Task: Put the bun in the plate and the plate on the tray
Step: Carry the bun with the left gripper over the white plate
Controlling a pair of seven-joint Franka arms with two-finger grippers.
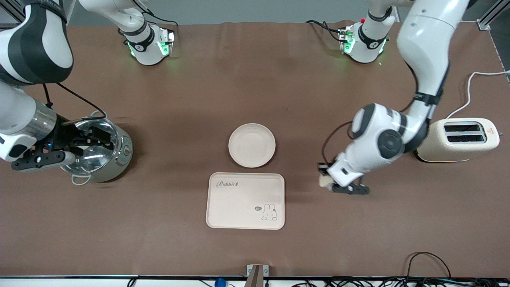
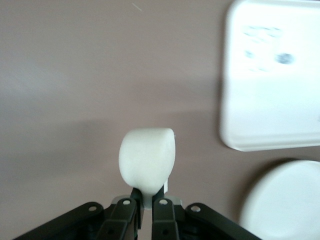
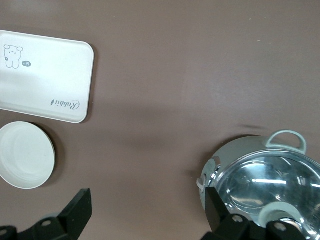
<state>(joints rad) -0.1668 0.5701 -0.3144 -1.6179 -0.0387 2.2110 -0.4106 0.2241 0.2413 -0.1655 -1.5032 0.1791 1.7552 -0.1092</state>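
My left gripper is shut on the bun, a small cream-white lump, and holds it low over the bare table, beside the tray toward the left arm's end. In the left wrist view the bun sticks out past the closed fingers of that gripper. The round plate lies empty on the table, just farther from the front camera than the Rabbit tray, which is also empty. My right gripper is open and empty over the pot.
A steel pot with a glass lid stands at the right arm's end. A cream toaster with a white cord stands at the left arm's end. Cables run along the table's front edge.
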